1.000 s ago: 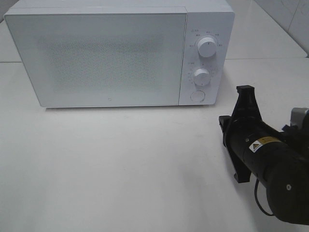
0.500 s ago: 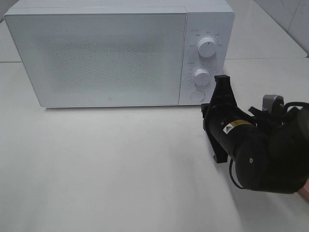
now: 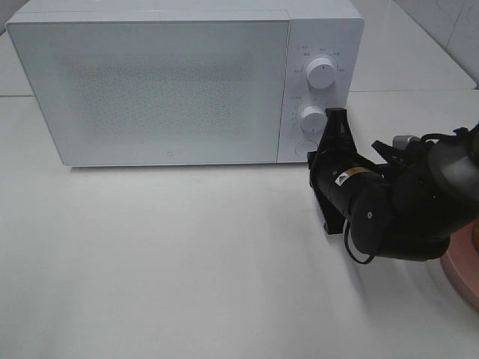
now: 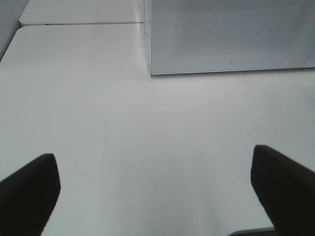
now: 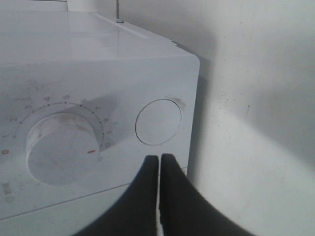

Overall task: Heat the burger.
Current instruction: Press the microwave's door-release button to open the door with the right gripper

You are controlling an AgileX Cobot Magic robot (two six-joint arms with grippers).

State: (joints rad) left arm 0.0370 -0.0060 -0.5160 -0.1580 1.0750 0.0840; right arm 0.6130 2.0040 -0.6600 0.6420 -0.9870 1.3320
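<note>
A sliver of the burger shows on the plate at the right edge. The white microwave [image 3: 172,90] stands at the back with its door closed. My right gripper [image 3: 314,155] is shut with nothing between its fingers, and in the right wrist view the right gripper [image 5: 159,160] has its tips just short of the round button [image 5: 158,122] at the bottom of the control panel. Its black arm [image 3: 389,209] reaches in from the right. My left gripper [image 4: 157,196] is open over bare table, holding nothing, facing the microwave's front left corner [image 4: 150,69].
Two white dials sit on the control panel, the upper dial [image 3: 322,73] and the lower dial [image 3: 313,117], the latter also beside the button as the lower dial [image 5: 61,147]. A pink plate's rim [image 3: 462,273] shows at the right edge behind the right arm. White tabletop [image 3: 172,254] spreads in front.
The right arm has swung left and forward toward the microwave's control panel, bringing its shut gripper up to the round button. The pink plate's rim now shows at the right edge.
</note>
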